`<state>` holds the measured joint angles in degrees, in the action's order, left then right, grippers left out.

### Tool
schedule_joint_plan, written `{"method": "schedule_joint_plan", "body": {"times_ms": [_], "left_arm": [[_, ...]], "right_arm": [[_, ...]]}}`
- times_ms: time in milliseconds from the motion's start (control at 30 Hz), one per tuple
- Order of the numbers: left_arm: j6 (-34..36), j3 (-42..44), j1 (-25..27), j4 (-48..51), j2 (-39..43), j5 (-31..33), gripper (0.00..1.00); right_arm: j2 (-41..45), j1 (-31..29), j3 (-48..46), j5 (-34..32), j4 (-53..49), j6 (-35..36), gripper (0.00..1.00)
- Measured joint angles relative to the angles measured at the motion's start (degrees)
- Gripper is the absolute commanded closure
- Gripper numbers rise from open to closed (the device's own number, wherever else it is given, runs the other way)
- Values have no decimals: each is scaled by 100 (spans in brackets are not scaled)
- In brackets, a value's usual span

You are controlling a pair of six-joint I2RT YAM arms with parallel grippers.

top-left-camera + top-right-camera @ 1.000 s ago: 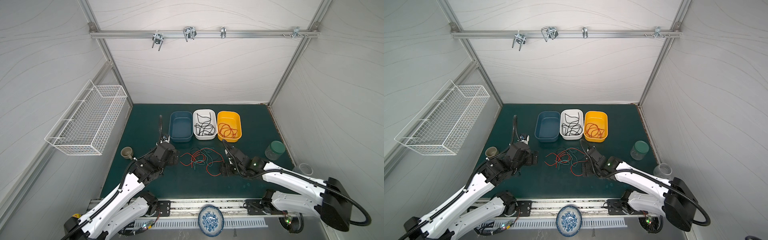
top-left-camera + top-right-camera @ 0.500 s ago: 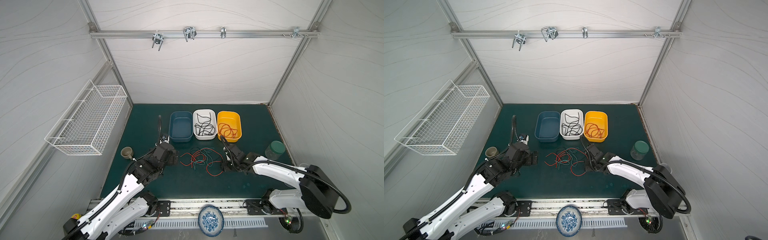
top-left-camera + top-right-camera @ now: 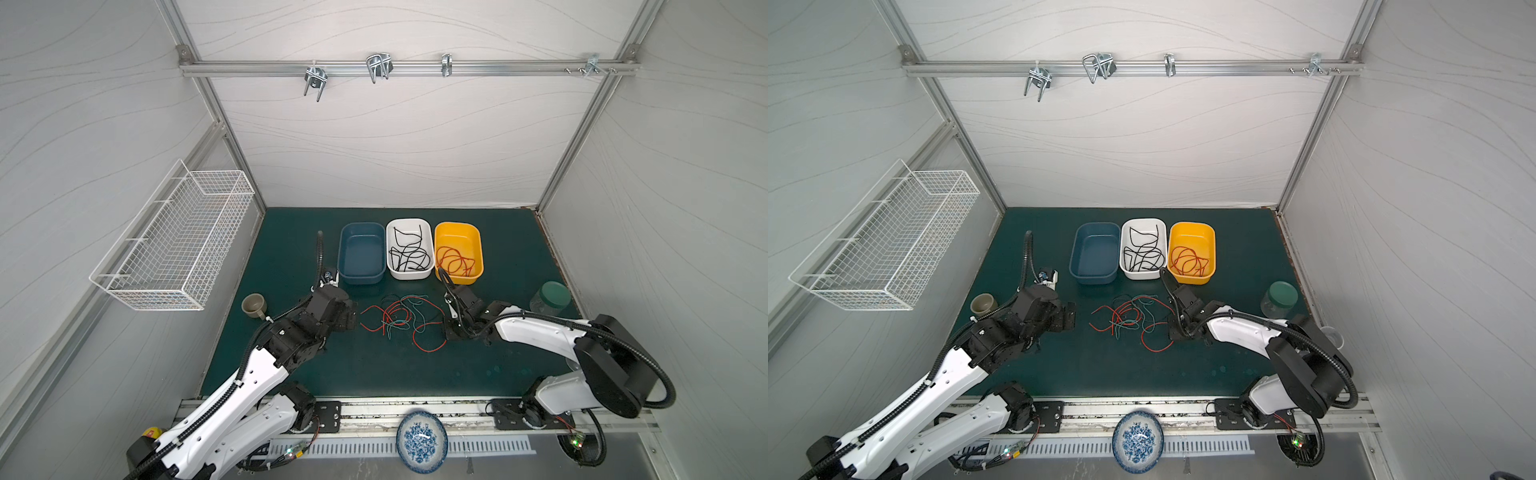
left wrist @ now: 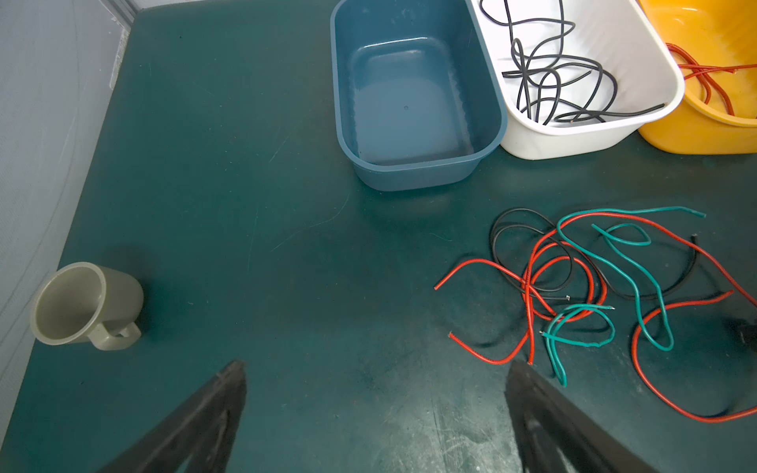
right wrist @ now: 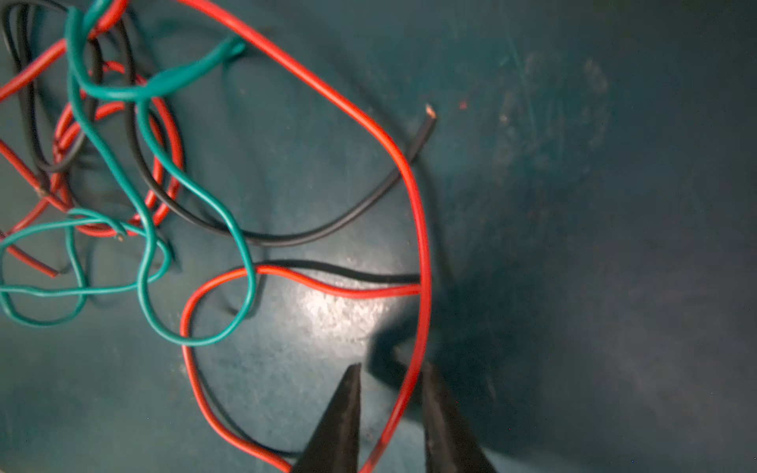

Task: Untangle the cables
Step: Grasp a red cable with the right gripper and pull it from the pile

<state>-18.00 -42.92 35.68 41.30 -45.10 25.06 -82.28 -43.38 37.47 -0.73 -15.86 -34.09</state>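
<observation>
Right end effector: jaws narrowly apart, one red cable running between them. Beyond the tips, off to one side: tangled red, teal and black cables, lying on dark green counter.

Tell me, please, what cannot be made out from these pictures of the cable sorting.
Right gripper: in both top views its own body covers its tips.
Red cable: right wrist view, runs between the fingers and off the bottom edge.
Loose cables: too small in both top views to see which lies over which.
Yellow tub: left wrist view, cut off by the picture's edge.
Jar: top views, contents too small.
</observation>
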Motion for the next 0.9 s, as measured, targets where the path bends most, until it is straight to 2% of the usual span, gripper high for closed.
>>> {"method": "schedule_joint_plan", "body": {"times_ms": [167, 333, 667, 900], "left_arm": [[4, 4, 0, -35, 0, -7, 0], [24, 11, 0, -57, 0, -20, 0], [42, 11, 0, -92, -4, -44, 1], [44, 13, 0, -92, -15, -63, 0]], "right_arm": [[-37, 31, 31, 20, 0, -15, 93], [328, 35, 31, -55, -140, -13, 100], [1856, 35, 262, -643, -817, 111, 100], [2463, 35, 697, -887, -1342, 275, 100]]}}
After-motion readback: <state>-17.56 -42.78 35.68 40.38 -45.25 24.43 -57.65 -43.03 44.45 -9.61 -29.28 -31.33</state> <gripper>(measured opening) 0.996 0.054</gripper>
